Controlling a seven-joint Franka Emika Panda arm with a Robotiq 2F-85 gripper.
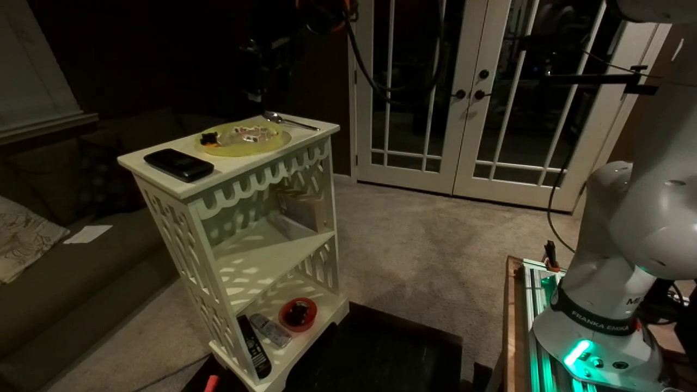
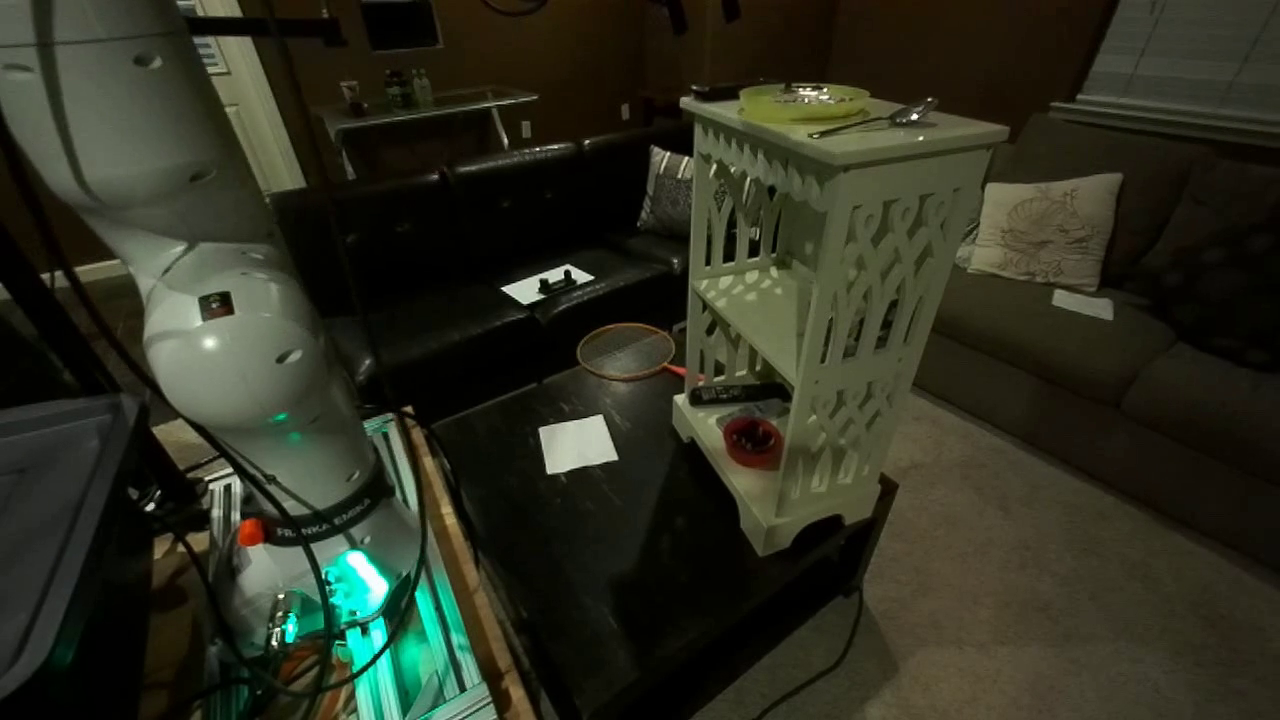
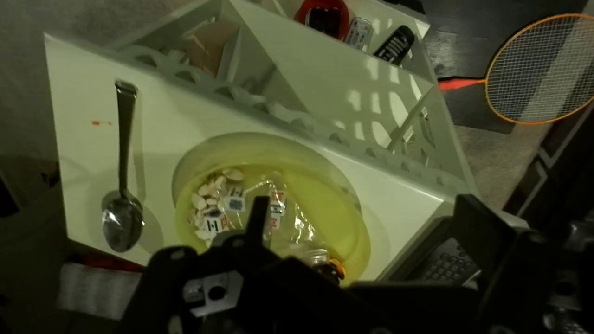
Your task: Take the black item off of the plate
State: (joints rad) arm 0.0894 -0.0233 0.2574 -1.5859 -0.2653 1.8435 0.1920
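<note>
While I stand here in the dim room, I can see the robot's jaws hanging above the white counter (image 1: 231,165). They are wide apart. From close up, one of them shows over the round yellow plate (image 3: 320,199), and its partner shows over a flat black thing with keys (image 3: 448,264).

The small black item (image 1: 208,138) is on the plate, right by the rim, on the side near the flat black thing. It has a bit of orange on it. I cannot tell what it is.

Also on the plate there is a shiny clear wrapper (image 3: 299,227), with small white bits (image 3: 200,204) and little white cubes (image 3: 235,203) that have marks on them. I cannot tell if the bits are inside the wrapper. A silver spoon (image 3: 123,227) lies on the counter just beside the plate, across from the flat black thing.

Down on the bottom shelf (image 1: 283,355) sits a red bowl (image 1: 299,328) with something dark in it. A gray remote (image 1: 270,330) lies just beside it, and a black remote (image 1: 254,348) is next to that. A racket (image 2: 625,350) lies low down, with its red handle by the foot of the counter.

The robot's big white arm (image 2: 230,340) has a bright green light (image 2: 360,582) at its bottom.
</note>
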